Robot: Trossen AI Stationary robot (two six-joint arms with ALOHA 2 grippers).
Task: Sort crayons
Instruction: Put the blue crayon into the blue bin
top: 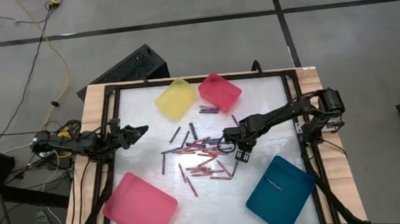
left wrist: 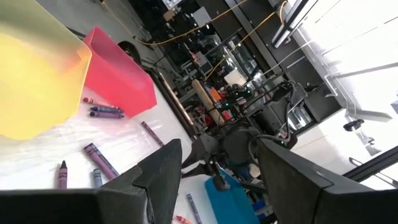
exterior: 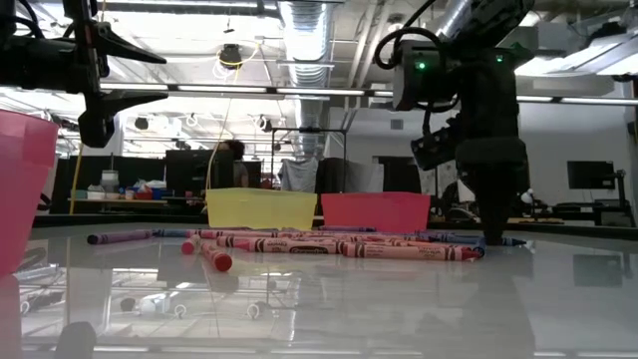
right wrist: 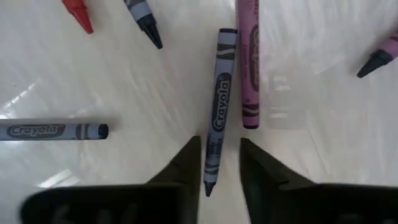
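Many red, pink and blue-grey crayons lie flat and scattered on the white table top. My right gripper points straight down at the right side of the pile. Its open fingers stand on either side of the pointed end of one blue-grey crayon, with a gap showing on one side. That crayon lies flat beside a pink crayon. My left gripper hangs open above the table's left edge, away from the crayons.
A yellow tray and a small red-pink tray stand at the far edge. A large pink tray is at the near left and a teal tray at the near right. A black frame borders the table.
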